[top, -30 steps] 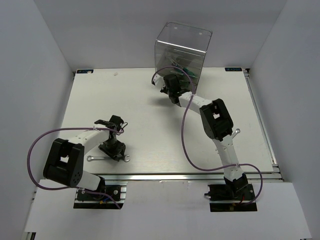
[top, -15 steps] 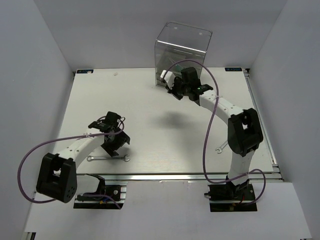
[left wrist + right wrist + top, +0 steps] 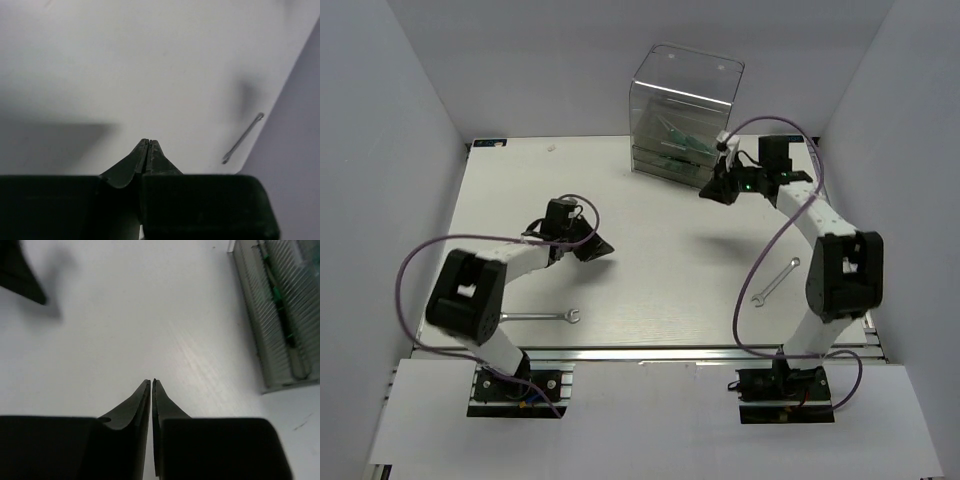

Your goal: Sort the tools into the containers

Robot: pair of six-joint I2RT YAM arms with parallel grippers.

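Note:
A clear plastic cabinet (image 3: 685,110) stands at the back of the table, green-handled screwdrivers (image 3: 682,140) showing in its drawers. One silver wrench (image 3: 542,316) lies near the front left. The other wrench (image 3: 775,282) lies right of centre and also shows in the left wrist view, where this wrench (image 3: 243,138) sits at the right. My left gripper (image 3: 602,247) (image 3: 149,141) is shut and empty over bare table. My right gripper (image 3: 709,192) (image 3: 151,381) is shut and empty beside the cabinet's front right corner, with the drawers (image 3: 280,315) at the right in its wrist view.
White walls close in the table on three sides. A raised rail (image 3: 840,230) runs along the right edge. Purple cables loop off both arms. In the right wrist view a dark shape (image 3: 20,275) shows at the top left, probably the other arm.
My left gripper left the front-left wrench, swung back and right, and closed. My right gripper moved right from the cabinet's front to its right corner.

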